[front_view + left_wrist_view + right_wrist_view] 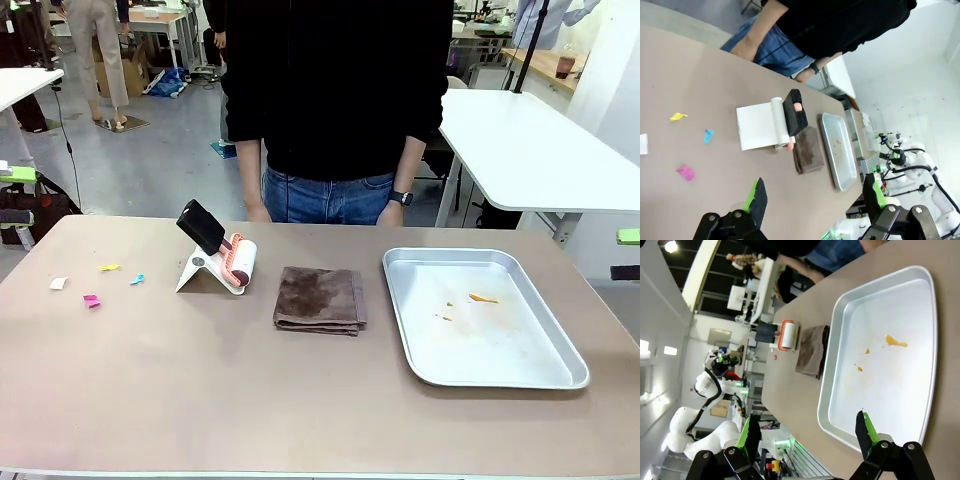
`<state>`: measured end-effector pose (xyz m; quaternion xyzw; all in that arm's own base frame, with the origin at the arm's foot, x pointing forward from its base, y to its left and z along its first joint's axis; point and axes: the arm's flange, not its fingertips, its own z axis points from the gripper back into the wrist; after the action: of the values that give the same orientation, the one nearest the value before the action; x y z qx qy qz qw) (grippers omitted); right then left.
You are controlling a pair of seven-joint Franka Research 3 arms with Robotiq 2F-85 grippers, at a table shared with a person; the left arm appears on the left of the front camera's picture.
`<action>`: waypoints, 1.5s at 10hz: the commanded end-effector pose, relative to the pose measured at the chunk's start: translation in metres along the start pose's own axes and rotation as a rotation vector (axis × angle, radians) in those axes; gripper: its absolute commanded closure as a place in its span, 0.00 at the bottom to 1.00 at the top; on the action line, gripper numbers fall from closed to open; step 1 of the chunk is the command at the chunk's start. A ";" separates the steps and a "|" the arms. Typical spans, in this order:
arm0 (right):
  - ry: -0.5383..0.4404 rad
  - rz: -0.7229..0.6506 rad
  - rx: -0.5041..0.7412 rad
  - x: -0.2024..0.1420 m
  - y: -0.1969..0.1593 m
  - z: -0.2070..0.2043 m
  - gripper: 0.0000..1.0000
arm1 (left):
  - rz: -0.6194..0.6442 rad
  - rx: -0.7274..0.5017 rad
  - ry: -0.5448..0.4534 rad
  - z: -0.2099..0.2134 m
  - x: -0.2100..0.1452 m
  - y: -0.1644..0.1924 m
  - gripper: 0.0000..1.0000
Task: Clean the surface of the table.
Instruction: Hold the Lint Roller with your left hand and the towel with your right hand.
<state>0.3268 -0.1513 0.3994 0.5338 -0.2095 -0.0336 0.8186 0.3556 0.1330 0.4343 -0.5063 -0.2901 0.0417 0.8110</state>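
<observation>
On the table (pixel 200 400), scraps (pixel 686 172) lie before the open left gripper (pixel 815 192), roller (pixel 777 122) and cloth (pixel 807 150) beyond as likely tools; the open right gripper (pixel 807 430) faces a tray (pixel 890 390).

Open workshop room
Glossy grey concrete floor (pixel 130 160); large white rectangular table (pixel 530 150) at right, second white table (pixel 20 85) at left.
</observation>
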 end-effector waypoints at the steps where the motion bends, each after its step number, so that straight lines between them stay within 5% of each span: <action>1: -0.022 0.019 0.029 0.010 -0.003 0.003 0.00 | 0.011 -0.008 -0.017 -0.012 -0.023 0.005 0.00; 4: -0.081 0.013 -0.017 0.012 -0.004 0.000 0.00 | -0.002 0.068 -0.023 -0.030 -0.034 0.002 0.00; 5: -0.021 -0.017 0.015 0.007 -0.005 0.001 0.00 | 0.048 0.002 0.000 -0.016 -0.003 0.013 0.00; 11: -0.014 -0.032 -0.001 0.005 -0.004 0.002 0.00 | 0.054 0.022 0.011 -0.014 -0.004 0.013 0.00; 15: 0.005 0.191 -0.249 0.003 0.086 -0.077 0.00 | -0.079 0.146 0.180 -0.042 0.024 -0.044 0.00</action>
<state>0.3568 -0.0957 0.4443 0.4373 -0.2398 0.0102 0.8667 0.3809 0.0960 0.4531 -0.4597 -0.2519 0.0030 0.8516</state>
